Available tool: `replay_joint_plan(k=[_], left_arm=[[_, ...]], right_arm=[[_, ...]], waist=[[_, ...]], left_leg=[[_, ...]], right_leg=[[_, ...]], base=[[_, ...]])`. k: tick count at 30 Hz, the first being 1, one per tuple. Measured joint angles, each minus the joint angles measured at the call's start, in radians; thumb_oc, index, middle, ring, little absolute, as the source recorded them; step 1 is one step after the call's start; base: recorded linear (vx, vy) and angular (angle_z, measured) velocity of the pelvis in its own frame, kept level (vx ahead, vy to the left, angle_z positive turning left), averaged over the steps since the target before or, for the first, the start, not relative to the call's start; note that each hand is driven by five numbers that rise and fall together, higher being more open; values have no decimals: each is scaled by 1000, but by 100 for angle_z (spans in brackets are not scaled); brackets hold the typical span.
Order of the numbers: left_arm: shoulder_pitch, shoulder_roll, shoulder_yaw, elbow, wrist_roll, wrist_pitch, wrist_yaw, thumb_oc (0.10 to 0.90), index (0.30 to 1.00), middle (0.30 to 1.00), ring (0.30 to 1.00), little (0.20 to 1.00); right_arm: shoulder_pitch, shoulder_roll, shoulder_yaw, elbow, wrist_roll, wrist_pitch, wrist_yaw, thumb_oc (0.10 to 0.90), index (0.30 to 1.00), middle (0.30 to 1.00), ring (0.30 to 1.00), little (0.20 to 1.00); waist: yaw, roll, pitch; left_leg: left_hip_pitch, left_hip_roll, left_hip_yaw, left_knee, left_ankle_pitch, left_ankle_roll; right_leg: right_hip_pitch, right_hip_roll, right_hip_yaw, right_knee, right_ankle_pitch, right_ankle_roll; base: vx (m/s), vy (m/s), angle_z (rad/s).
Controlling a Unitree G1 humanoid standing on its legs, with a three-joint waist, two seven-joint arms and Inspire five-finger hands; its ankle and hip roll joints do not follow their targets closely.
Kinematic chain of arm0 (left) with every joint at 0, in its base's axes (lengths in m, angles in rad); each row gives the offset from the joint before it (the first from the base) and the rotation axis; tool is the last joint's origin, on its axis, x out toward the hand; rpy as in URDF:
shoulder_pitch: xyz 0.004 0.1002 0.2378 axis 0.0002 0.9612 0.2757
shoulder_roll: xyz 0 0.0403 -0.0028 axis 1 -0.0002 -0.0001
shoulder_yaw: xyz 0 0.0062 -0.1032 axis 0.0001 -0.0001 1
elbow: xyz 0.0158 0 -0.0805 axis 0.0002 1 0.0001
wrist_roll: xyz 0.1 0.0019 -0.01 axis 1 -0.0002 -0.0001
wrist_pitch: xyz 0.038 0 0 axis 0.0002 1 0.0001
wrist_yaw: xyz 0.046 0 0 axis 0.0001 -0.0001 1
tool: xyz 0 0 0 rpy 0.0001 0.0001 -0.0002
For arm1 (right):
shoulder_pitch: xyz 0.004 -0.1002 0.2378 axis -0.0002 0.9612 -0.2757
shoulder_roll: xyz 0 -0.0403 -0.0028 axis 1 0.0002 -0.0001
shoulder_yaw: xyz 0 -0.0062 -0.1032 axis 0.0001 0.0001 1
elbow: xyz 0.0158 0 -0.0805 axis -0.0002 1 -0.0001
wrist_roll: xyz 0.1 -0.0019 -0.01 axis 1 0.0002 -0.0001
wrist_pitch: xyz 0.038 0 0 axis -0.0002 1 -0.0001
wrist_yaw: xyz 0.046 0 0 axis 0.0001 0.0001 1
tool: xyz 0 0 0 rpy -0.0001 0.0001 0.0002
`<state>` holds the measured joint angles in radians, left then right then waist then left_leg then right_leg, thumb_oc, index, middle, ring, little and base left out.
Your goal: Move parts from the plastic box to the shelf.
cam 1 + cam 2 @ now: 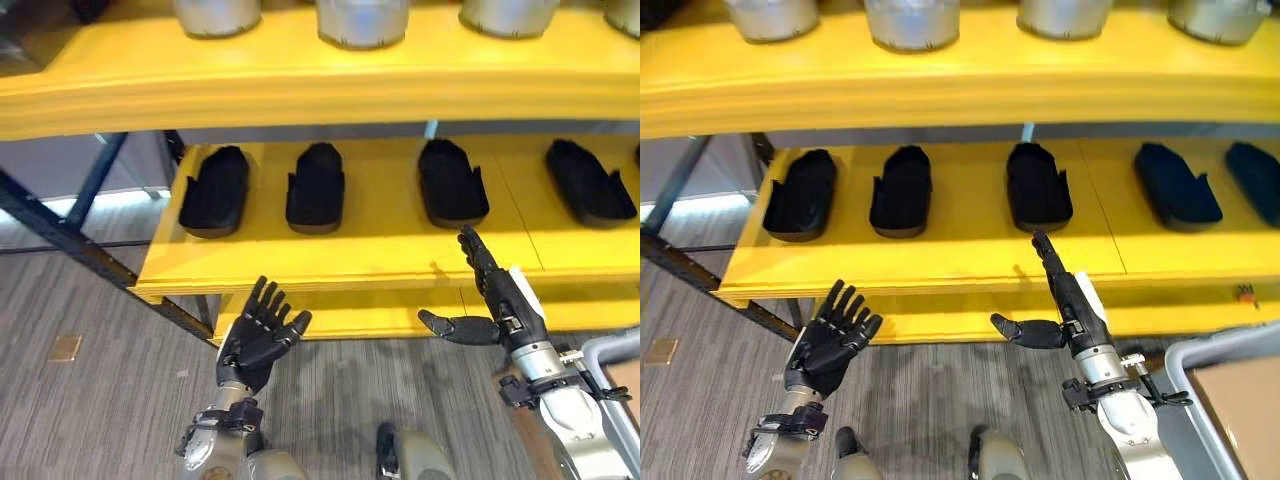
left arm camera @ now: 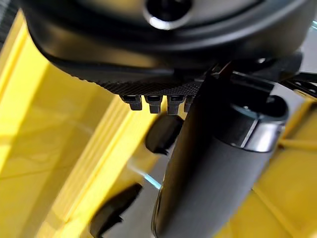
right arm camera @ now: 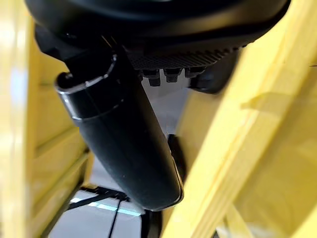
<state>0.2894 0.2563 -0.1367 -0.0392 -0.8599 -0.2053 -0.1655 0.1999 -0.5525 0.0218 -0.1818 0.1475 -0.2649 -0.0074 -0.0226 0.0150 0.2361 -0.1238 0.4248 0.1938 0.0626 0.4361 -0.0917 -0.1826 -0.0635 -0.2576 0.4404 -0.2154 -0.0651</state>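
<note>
Several black moulded parts lie in a row on the yellow shelf (image 1: 380, 255): one at the left (image 1: 214, 190), one beside it (image 1: 317, 187), one at the middle (image 1: 451, 182) and one at the right (image 1: 588, 181). My left hand (image 1: 256, 338) is raised in front of the shelf's front edge, open with its fingers spread and nothing in it. My right hand (image 1: 497, 290) stands open to the right, fingers straight and pointing up at the shelf's front edge below the middle part, thumb out to the side, empty.
An upper yellow shelf (image 1: 300, 85) carries several silver cans (image 1: 362, 20). A dark steel brace (image 1: 70, 245) slants down at the left. A grey frame with a brown box (image 1: 1230, 390) sits at the lower right. Grey floor lies below.
</note>
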Motion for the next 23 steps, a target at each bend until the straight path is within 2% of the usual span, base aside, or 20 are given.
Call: replay_joint_plan(k=[1,2,3,4,7,8,11,12,17,20,21,23], left_arm=[[7,1,2,3,1,0,0,900,1000,1000,1000,1000],[12,5,3,6,2,-1,1,900,1000,1000,1000,1000],[12,5,2,8,4,-1,1,900,1000,1000,1000,1000],[11,5,3,8,7,-4,0,900,1000,1000,1000,1000],[-6,-4,2,26,21,-16,0,900,1000,1000,1000,1000],[-1,-5,-1,38,30,-16,1,900,1000,1000,1000,1000],[7,-4,-20,45,98,-16,3,900,1000,1000,1000,1000],[5,-2,-24,45,124,-20,5,900,1000,1000,1000,1000],[-2,4,-26,47,204,-23,45,900,1000,1000,1000,1000],[-3,4,-25,48,207,-23,55,900,1000,1000,1000,1000],[-7,3,-24,72,208,-24,79,900,1000,1000,1000,1000],[-11,2,-24,90,212,-24,95,900,1000,1000,1000,1000]], right_arm=[[6,7,0,0,-2,-2,-3,900,1000,1000,1000,1000],[16,7,-4,-1,-9,-11,-7,900,1000,1000,1000,1000],[28,9,-13,0,-8,-17,-6,900,1000,1000,1000,1000],[47,24,-28,0,-8,-17,-5,900,1000,1000,1000,1000],[76,56,-49,2,24,-18,7,900,1000,1000,1000,1000],[84,68,-47,2,33,-17,18,900,1000,1000,1000,1000],[102,77,-36,23,53,-14,35,900,1000,1000,1000,1000],[103,78,-32,38,53,-10,40,900,1000,1000,1000,1000],[96,120,19,89,92,19,52,900,1000,1000,1000,1000],[85,122,49,115,92,25,52,900,1000,1000,1000,1000],[69,133,69,133,103,40,48,900,1000,1000,1000,1000],[61,134,83,142,110,42,45,900,1000,1000,1000,1000]], waist=[[4,-20,-15],[5,-35,-30],[6,-41,-38],[-2,-56,-46],[-14,-60,-53],[-29,-51,-59],[-50,-1,-90],[-53,10,-98],[-54,11,-109],[-53,11,-112],[-53,11,-113],[-53,10,-115]], left_leg=[[1,-35,-11,21,-80,-17],[7,-79,-24,38,-140,-10],[23,-122,-36,57,-175,-3],[39,-173,-40,59,-231,11],[65,-219,-63,21,-298,17],[83,-232,-62,-7,-306,21],[131,-247,-43,-82,-346,35],[137,-256,-33,-99,-362,26],[149,-327,14,-120,-378,54],[154,-347,32,-121,-378,60],[174,-357,47,-125,-385,70],[181,-359,47,-128,-387,73]], right_leg=[[15,-4,3,-29,15,-6],[28,-4,1,-74,41,-8],[43,-7,-3,-107,66,-19],[66,-12,-7,-154,91,-11],[81,-20,-22,-201,116,17],[98,-18,-26,-228,129,28],[97,-14,-29,-249,141,55],[92,-20,-24,-247,145,69],[86,-81,30,-285,192,133],[93,-93,49,-310,214,145],[126,-98,58,-359,240,151],[146,-96,57,-388,253,156]], base=[[-34,2,20],[-23,13,6],[4,50,13],[46,103,20],[54,149,14],[44,184,9],[42,214,7],[8,165,-5],[-9,113,-19],[34,77,-19],[56,48,-14],[18,8,-6]])
